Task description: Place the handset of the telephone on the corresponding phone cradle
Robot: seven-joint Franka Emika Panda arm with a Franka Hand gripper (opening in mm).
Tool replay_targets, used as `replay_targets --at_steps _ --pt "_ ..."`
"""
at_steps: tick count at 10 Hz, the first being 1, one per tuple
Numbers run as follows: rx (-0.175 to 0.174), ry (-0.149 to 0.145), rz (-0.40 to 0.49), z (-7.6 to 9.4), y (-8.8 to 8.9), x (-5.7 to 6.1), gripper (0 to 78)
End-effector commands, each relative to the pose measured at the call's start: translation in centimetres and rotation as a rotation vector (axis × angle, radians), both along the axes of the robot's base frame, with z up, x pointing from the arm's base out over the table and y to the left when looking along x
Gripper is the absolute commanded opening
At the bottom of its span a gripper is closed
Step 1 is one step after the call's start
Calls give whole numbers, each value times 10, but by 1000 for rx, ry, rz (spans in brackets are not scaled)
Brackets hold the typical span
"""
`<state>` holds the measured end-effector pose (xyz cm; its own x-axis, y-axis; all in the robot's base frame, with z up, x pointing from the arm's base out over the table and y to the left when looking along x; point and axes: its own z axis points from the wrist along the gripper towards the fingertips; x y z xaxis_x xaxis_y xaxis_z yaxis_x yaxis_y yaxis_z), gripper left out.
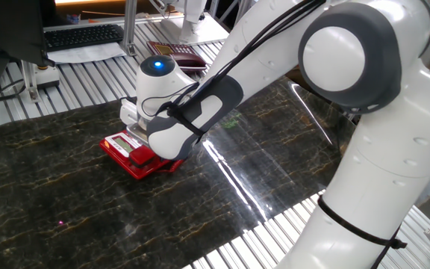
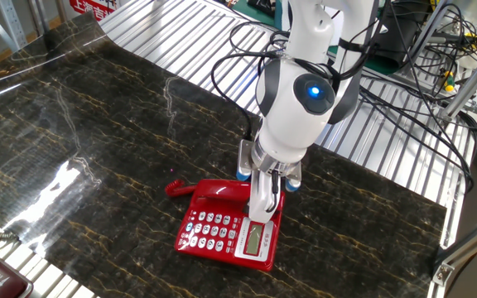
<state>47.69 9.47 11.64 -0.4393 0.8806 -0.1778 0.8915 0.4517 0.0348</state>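
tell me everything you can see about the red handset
The handset is a glossy red plastic bar, lying flat along the far edge of the telephone, above the keypad, where the cradle runs. A coiled red cord sticks out from its left end past the phone's corner over the dark table. Its right end is hidden behind the hand, so whether the fingers touch it cannot be told. In the one fixed view the arm hides it almost fully.
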Motion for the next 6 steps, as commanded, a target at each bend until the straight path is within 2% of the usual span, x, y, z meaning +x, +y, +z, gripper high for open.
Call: replay_targets --at_steps 1,6 --pt "1 -8 -6 0 -1 5 11" --pt "1 -1 -11 0 -1 5 11"
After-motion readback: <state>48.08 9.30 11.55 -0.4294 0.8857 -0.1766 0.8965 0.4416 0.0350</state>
